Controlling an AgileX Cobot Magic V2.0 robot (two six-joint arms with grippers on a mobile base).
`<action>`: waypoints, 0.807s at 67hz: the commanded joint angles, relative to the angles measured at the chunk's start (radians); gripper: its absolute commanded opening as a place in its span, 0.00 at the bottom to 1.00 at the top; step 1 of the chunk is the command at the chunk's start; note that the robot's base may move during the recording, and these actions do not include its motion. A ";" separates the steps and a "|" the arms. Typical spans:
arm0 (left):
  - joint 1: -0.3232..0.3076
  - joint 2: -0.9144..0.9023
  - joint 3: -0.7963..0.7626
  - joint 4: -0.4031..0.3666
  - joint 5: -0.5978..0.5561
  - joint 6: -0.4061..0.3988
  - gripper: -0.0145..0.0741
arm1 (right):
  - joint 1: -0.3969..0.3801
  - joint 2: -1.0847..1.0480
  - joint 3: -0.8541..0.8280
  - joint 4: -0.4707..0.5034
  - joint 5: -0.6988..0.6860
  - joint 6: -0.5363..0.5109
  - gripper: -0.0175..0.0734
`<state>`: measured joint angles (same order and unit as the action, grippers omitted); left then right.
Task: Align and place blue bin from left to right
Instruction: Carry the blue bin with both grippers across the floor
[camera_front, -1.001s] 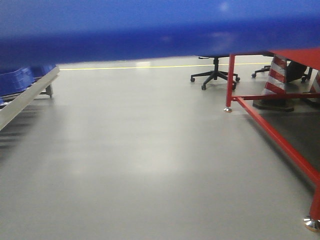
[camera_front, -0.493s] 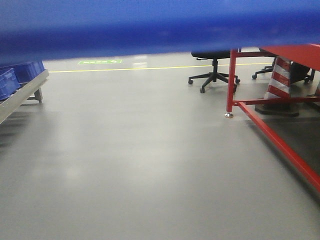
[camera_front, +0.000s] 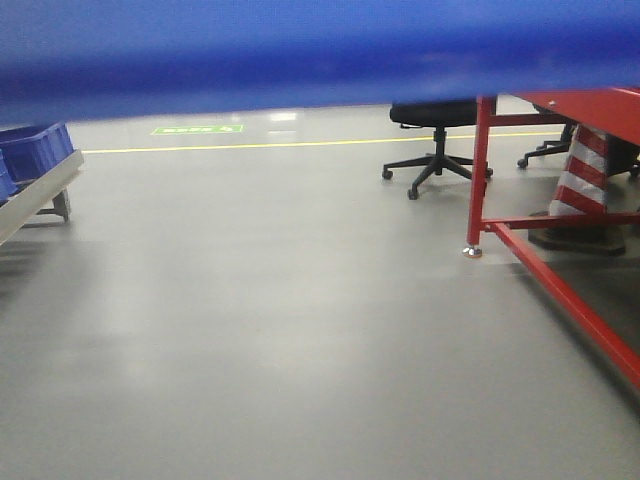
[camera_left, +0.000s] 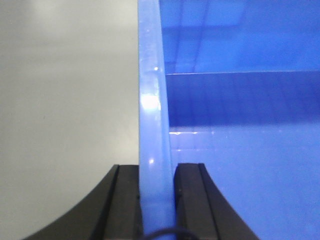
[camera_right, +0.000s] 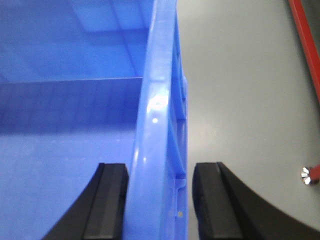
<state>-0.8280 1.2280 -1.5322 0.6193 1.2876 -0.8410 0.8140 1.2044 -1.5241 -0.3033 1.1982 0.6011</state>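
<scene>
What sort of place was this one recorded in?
Most likely a factory or warehouse-style hall: a wide, smooth grey floor with a painted yellow line, a red steel frame beside a red-and-white striped cone, and darker blue bins on a rack at the left.

Red table frame (camera_front: 484, 170) right; black office chair (camera_front: 430, 113) behind; striped cone (camera_front: 583, 185) under; dark-blue bins (camera_front: 35, 150) left.

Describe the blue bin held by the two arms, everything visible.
The blue bin is a bright-blue, glossy, rigid-looking plastic crate with a thick rim, smooth walls and an empty interior as far as shown. It hangs above the grey floor, spanning the front view's top. The left gripper and right gripper clamp opposite side rims.
</scene>
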 joint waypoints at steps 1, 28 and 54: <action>-0.015 -0.014 -0.010 -0.004 -0.067 0.003 0.04 | -0.002 -0.008 -0.009 -0.041 -0.085 0.037 0.12; -0.015 -0.014 -0.010 -0.004 -0.067 0.003 0.04 | -0.002 -0.008 -0.009 -0.041 -0.085 0.037 0.12; -0.015 -0.014 -0.010 -0.004 -0.067 0.003 0.04 | -0.002 -0.008 -0.009 -0.041 -0.085 0.037 0.12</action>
<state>-0.8280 1.2280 -1.5322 0.6193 1.2876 -0.8410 0.8140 1.2044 -1.5241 -0.3033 1.1964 0.6011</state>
